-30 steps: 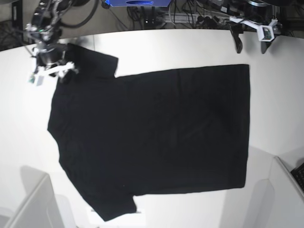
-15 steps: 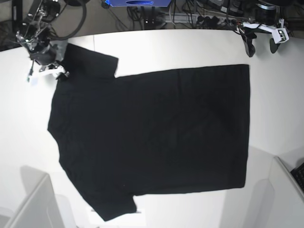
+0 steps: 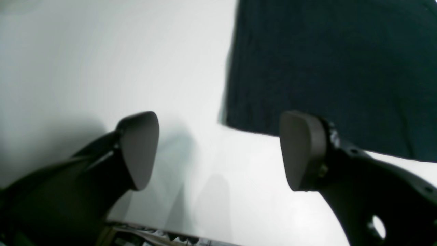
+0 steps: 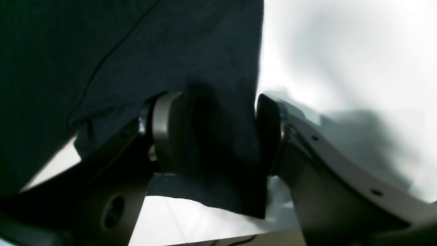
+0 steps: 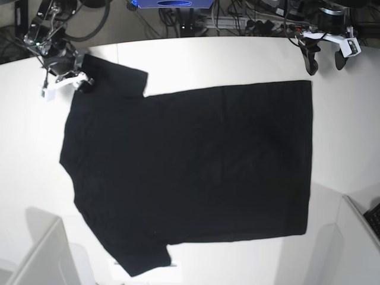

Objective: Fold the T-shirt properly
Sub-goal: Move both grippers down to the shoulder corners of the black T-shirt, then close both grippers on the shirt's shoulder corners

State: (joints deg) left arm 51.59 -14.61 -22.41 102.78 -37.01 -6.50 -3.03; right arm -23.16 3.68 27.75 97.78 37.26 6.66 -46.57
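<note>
One right gripper pinches the T-shirt sleeve; left gripper gapes

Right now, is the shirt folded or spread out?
Spread out. The shirt lies flat on the table, plain black side up, both sleeves out, no fold made yet.

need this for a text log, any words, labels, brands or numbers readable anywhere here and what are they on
None can be read.
Large black short-sleeved cotton T-shirt: the upturned face is plain black, no print or label showing.
Blue object at the back edge of the white table: no legible marking.
Small white tags by the right gripper and left gripper: too small to read.
</note>
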